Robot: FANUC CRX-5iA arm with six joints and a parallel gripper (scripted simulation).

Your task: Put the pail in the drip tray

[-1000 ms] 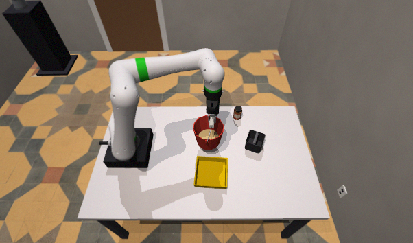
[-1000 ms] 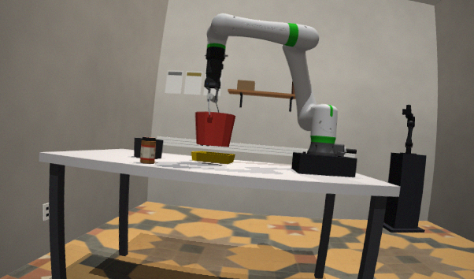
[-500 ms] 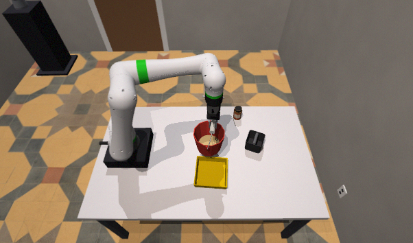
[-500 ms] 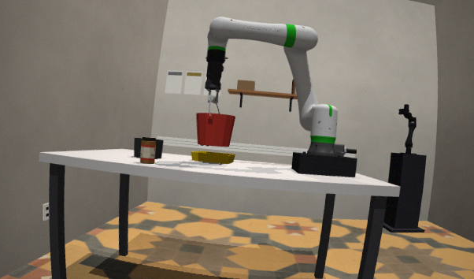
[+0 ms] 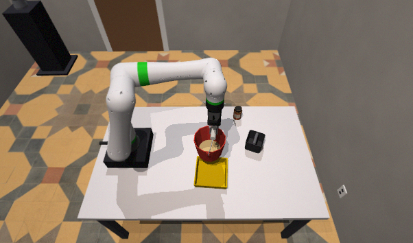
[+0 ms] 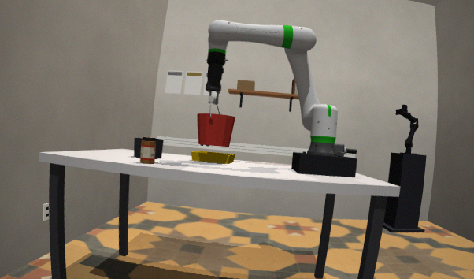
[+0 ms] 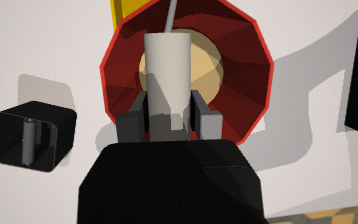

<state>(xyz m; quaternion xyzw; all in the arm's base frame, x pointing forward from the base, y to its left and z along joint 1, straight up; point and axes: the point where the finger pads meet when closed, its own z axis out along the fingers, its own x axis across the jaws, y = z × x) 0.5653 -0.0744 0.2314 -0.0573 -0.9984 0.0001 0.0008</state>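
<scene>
The red pail (image 5: 201,139) (image 6: 216,130) (image 7: 250,75) hangs about upright in the air, with tan contents showing inside. My gripper (image 5: 213,132) (image 6: 213,98) (image 7: 169,103) is shut on the pale cylindrical grip (image 7: 167,60) of its wire handle, above the pail. The yellow drip tray (image 5: 211,175) (image 6: 212,158) (image 7: 114,12) lies flat on the table. In the top view the pail's lower end just overlaps the tray's back edge; in the exterior view there is a gap between pail and tray. In the wrist view the pail hides most of the tray.
A black open box with a grey bar (image 5: 255,141) (image 7: 65,120) stands on the table (image 5: 272,192), to the right of the pail in the top view. A brown jar (image 5: 237,113) (image 6: 148,153) stands farther back. The arm's black base (image 5: 142,158) (image 6: 324,165) is at the left in the top view.
</scene>
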